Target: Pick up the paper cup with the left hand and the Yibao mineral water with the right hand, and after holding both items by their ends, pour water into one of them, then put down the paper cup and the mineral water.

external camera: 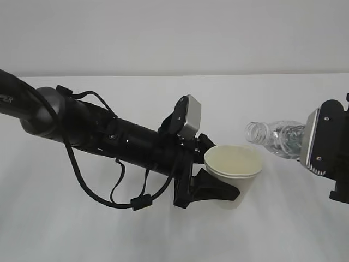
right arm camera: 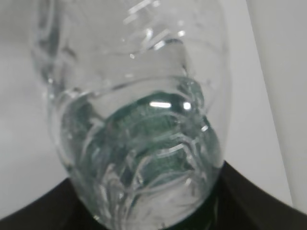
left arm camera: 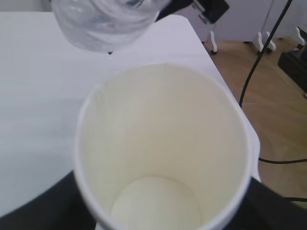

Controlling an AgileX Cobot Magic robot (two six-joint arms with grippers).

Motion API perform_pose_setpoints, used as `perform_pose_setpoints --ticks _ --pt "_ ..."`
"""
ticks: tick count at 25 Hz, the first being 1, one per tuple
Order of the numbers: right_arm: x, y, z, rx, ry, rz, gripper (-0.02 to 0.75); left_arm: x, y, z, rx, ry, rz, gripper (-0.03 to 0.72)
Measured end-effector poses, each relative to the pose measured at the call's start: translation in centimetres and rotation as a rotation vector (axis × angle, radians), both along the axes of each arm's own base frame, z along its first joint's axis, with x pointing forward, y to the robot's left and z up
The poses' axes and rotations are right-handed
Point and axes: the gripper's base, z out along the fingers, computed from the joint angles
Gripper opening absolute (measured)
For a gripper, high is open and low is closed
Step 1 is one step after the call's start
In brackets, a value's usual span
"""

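**One cup and one bottle held above the table**

The left hand (external camera: 215, 183) grasps the one paper cup (external camera: 233, 169), upright, its cream inside dry and empty. The right hand (external camera: 322, 150) grasps the one Yibao mineral water (external camera: 275, 136), lying almost horizontal, its uncapped mouth near the cup's rim, not touching.

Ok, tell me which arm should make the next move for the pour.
Probably the right hand: its Yibao mineral water lies tipped, mouth just short of the paper cup that the left hand holds, mouth up.

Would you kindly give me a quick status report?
Left gripper shut on paper cup. Right gripper shut on Yibao mineral water, tipped, mouth beside cup rim. Cup looks dry. Nothing between them.
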Motion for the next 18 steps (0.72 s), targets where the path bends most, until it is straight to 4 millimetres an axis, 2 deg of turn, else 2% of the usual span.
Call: perform_pose_setpoints --ticks 3,18 --pt "0.0 -0.01 0.0 -0.001 0.0 -0.001 0.432 -0.07 -0.07 -0.43 0.006 0.009 -0.002 0.482" --pt "-0.01 -0.05 -0.03 -0.026 -0.002 0.016 0.432 0.18 -0.26 -0.11 -0.009 0.003 0.002 0.482"
